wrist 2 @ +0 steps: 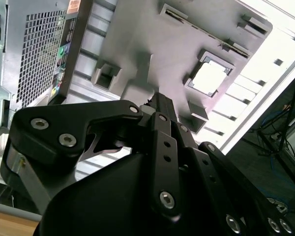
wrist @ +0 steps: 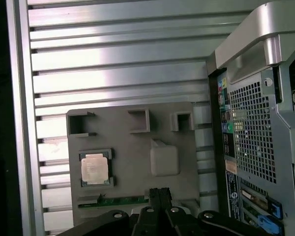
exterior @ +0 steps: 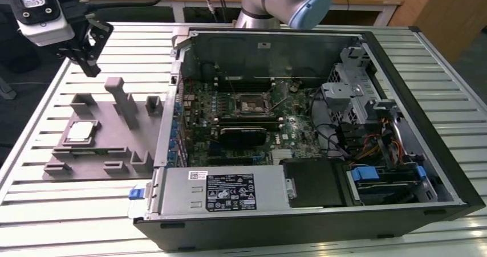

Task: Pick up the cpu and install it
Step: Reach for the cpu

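CPU [exterior: 79, 133]: flat square chip, silvery top up, lying level in a recess of the grey fixture [exterior: 106, 150].

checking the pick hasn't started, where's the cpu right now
The cpu lies in a square pocket on the grey fixture plate, at the exterior view's left, beside the open computer case.

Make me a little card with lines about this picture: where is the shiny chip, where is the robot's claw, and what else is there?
cpu: lying flat in a pocket of the grey fixture
gripper: shut, empty, in the air apart from the cpu
socket: on the motherboard inside the open computer case
table: slatted metal, under everything
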Available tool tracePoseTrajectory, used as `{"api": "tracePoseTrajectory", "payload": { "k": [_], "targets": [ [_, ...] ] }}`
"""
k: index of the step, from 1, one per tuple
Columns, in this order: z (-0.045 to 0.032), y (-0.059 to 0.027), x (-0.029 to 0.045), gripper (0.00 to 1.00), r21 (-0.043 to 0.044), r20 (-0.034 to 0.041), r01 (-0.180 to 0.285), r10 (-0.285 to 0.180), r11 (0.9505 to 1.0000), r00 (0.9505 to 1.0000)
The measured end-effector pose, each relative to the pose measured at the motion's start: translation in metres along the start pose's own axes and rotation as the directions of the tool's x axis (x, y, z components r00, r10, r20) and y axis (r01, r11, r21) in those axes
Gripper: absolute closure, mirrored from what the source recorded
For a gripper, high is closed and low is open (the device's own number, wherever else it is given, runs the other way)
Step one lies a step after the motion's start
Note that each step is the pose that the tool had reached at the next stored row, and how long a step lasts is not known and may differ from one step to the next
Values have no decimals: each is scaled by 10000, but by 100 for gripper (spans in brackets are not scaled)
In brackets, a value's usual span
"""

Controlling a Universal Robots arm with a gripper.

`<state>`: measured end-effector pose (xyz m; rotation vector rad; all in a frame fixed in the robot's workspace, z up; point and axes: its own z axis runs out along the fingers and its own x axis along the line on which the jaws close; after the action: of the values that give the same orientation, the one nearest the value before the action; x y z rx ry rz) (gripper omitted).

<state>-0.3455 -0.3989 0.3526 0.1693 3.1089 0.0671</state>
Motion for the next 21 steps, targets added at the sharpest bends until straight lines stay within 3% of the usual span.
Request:
{"api": "tracePoseTrajectory", "payload": {
  "k": [21],
  "targets": [
    [189, -26, 212, 89, 4, 5, -139, 139, 9999, 9999]
  ]
}}
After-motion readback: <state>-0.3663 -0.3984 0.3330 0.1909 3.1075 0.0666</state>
